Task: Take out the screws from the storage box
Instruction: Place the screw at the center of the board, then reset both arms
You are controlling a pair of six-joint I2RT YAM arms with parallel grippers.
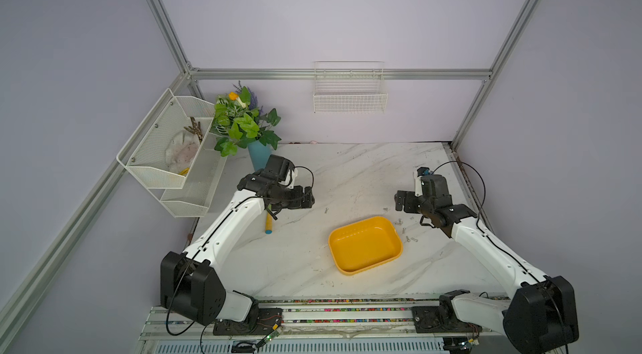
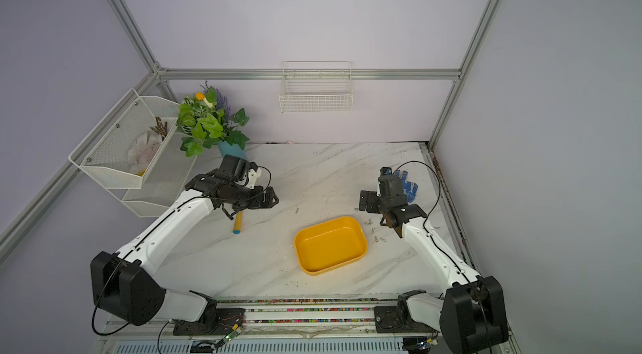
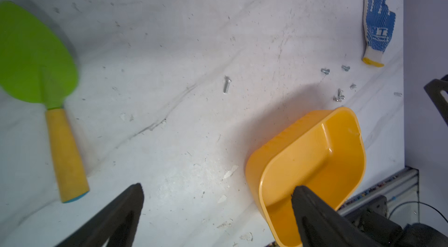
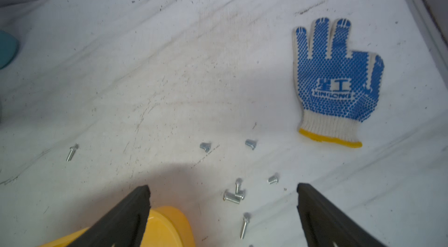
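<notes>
So, screws (image 4: 232, 196): seven countable in the right wrist view, all lying flat on the marble table (image 1: 347, 175), none seen inside the storage box (image 1: 364, 248). A possible eighth is cut off at that view's edge, so it can't be confirmed. Six sit in a loose scatter just beyond the box's far right corner, between box and glove (image 4: 337, 80); two of them touch, crossed. One lone screw (image 1: 326, 210) lies well apart, between the box and the left gripper (image 1: 309, 198). Long axes point every which way, no common heading. In both top views they're specks.

One box, open side up, interior bare. Its long axis runs roughly across the table, right end skewed slightly toward the back wall.

The left gripper has its jaws spread wide, holding nothing, above the table. The right gripper (image 4: 223, 188) is likewise wide and empty, near the scatter, touching no screw.

One trowel (image 3: 36, 59), green blade, yellow handle; in the top views the left arm hides the blade. One glove, mostly covered by the right arm there. One potted plant (image 1: 246, 123), one wire basket (image 1: 350, 91) on the back wall, one two-tier mesh rack (image 1: 166, 140) on the left wall.
</notes>
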